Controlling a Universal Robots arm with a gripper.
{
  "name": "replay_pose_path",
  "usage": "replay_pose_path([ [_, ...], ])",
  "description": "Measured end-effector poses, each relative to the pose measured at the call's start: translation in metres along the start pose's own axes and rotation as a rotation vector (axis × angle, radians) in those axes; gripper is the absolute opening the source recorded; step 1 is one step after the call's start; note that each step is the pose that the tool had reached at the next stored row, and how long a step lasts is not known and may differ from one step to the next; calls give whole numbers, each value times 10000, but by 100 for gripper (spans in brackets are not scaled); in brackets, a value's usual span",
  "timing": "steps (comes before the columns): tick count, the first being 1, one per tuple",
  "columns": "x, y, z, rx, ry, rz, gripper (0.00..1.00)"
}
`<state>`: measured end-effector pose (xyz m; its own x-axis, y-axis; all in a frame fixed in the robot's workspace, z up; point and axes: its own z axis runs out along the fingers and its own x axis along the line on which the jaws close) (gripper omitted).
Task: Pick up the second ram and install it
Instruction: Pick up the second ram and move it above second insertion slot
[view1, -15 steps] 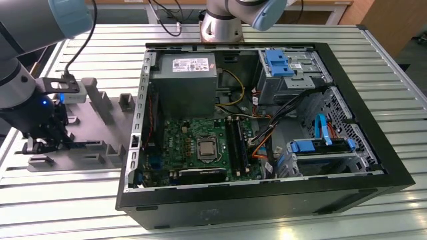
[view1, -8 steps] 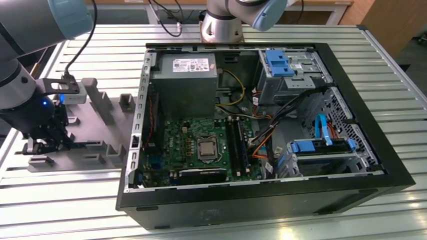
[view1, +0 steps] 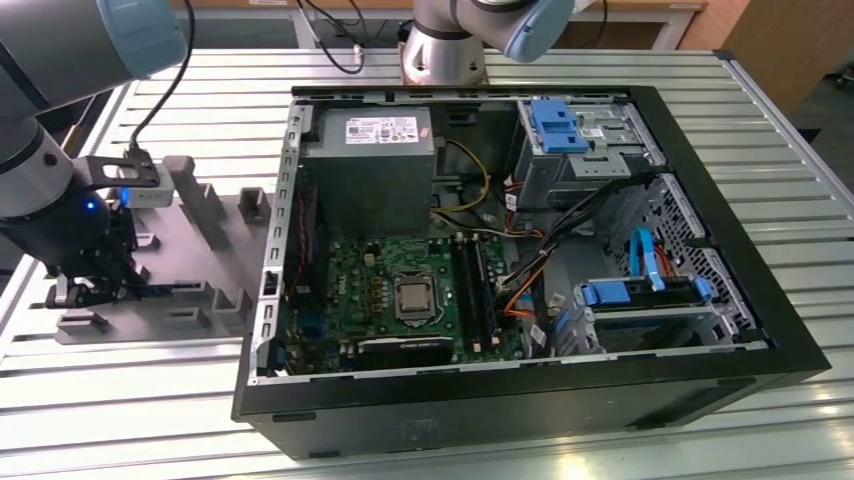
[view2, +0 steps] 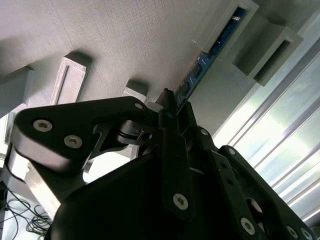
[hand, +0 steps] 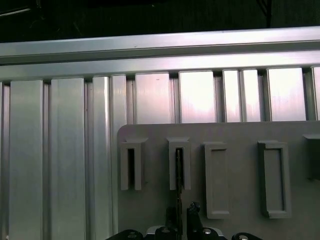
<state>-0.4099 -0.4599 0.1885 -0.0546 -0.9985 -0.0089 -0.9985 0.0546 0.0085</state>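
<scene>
Gripper (view2: 169, 102) is down on the holder, its jaws drawn in narrow and clamped on the near end of the second ram (view2: 202, 60). The blue stick runs away from the black fingers (hand: 194, 212) and stands on edge in its slot. Its far end sits inside a raised grey pocket.

In the first wrist view the ram is a thin dark line. It stands in the second slot from the corner of the grey fixture plate (hand: 240, 132), in the row along that plate's edge. The slot beside it at the corner is a narrow one too, and the pockets on the other side are wider.

Out past the plate's edge lies the slatted aluminium worktop (hand: 70, 150). In the exterior view the arm (view1: 40, 150) stands over the plate, at the worktop's edge on the exterior view's left.

Just beside the plate sits the open computer case (view1: 534, 400) at mid-worktop. Inside are the green motherboard (view1: 354, 280), its square silver chip (view1: 415, 299) and the long black memory slots (view1: 474, 285) beside that. The grey power supply (view1: 367, 170) sits at the case's far end.
</scene>
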Motion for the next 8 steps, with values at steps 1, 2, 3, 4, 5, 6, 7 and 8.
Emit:
replay_pose_path([
  [1, 0, 0, 0, 0, 1, 1, 22],
  [2, -1, 0, 1, 1, 0, 1, 22],
  [3, -1, 0, 1, 1, 0, 1, 22],
  [4, -1, 0, 1, 0, 0, 1, 22],
  [5, -1, 0, 1, 1, 0, 1, 22],
  [6, -1, 0, 1, 1, 0, 1, 22],
  [7, -1, 0, 1, 0, 0, 1, 22],
  [8, -1, 0, 2, 1, 0, 1, 22],
])
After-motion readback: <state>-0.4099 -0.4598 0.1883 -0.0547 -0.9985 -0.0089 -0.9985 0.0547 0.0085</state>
